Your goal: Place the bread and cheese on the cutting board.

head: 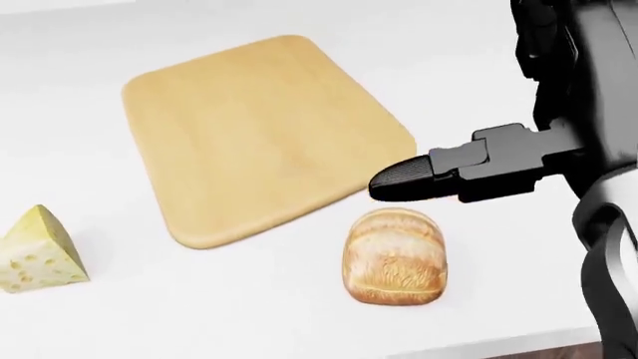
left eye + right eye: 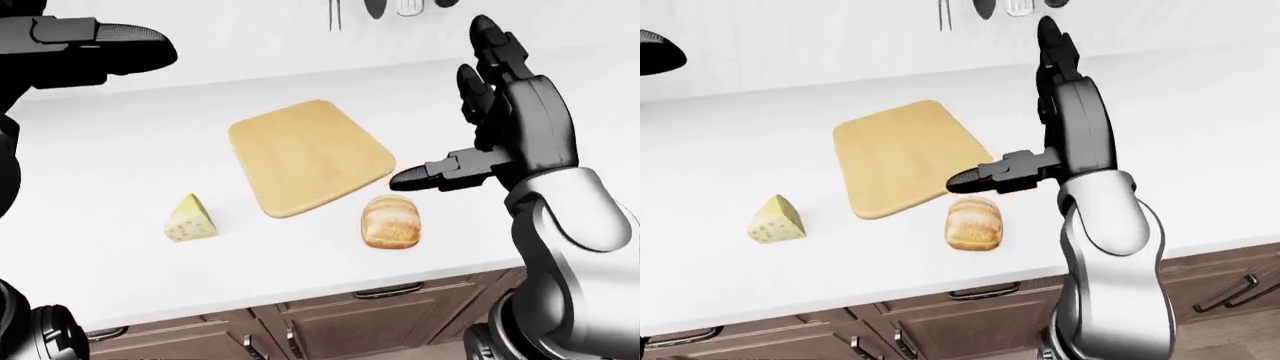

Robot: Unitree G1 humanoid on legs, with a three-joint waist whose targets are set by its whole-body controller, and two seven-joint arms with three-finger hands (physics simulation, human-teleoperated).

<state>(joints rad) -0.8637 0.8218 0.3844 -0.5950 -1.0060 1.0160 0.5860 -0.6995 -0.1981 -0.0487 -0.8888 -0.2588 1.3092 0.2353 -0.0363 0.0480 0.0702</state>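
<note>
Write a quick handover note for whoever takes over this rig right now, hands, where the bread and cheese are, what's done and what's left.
Right hand: open, empty, raised above the counter, one finger pointing over the bread.
Left hand: raised at the left-eye view's upper left, holding nothing; fingers hard to read.
Bread: on the counter just off the cutting board.
Cheese: on the counter, left of the board.
Done: nothing, the board is bare.
Left: move both onto the board.

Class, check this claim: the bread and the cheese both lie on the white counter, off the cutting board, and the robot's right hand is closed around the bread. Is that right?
Not quite. The right hand is open, holding nothing, its thumb above the bread, as the left-eye view shows. The rest holds: bread and cheese lie on the counter, off the cutting board.
</note>
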